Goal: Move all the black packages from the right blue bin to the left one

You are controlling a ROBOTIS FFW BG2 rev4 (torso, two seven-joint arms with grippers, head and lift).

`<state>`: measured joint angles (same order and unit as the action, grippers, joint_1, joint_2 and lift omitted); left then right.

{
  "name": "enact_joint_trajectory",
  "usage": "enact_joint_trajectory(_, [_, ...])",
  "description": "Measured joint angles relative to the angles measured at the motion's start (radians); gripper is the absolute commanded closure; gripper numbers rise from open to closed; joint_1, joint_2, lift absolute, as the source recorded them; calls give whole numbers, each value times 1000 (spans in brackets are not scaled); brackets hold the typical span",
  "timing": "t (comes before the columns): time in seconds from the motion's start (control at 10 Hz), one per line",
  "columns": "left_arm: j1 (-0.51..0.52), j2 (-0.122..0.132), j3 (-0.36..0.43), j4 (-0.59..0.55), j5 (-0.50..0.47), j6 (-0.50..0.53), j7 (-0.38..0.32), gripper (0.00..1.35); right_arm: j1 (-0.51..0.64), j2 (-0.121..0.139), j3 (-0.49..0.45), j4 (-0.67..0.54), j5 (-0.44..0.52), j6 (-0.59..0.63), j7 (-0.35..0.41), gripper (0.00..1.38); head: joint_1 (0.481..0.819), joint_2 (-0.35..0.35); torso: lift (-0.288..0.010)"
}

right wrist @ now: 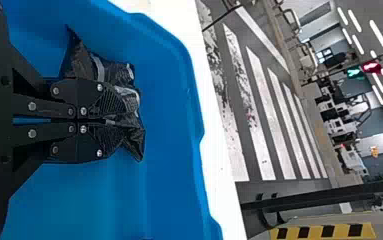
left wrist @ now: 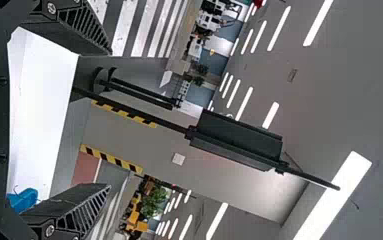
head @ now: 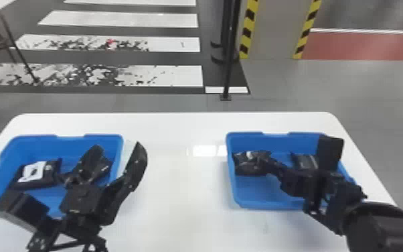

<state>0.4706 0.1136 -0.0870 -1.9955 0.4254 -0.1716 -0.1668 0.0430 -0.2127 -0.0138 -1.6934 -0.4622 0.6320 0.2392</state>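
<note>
As the counter bears the left bin and right bin, we could knock the latter by lifting low; the right end effector, clamped on a black package inside, could slip if it holds only loose film. The left end effector gapes open. We count one counter, two bins, two end effectors, four packages, two per bin.
</note>
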Motion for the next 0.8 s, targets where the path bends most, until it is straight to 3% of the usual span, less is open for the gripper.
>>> enact_joint_trajectory(0.3, [-9, -1, -6, -6, 28, -41, 10, 116, 8, -5, 1, -81, -119, -39, 63, 1128, 695, 9, -154])
enact_joint_trajectory(0.5, [-12, -2, -4, -6, 49, -49, 10, 236, 24, -17, 44, -139, -303, -71, 94, 1128, 695, 73, -154])
enact_joint_trajectory(0.8, [-26, 8, -58, -6, 103, -62, 10, 243, 19, -35, 142, -186, -530, -77, 146, 1130, 695, 136, -154])
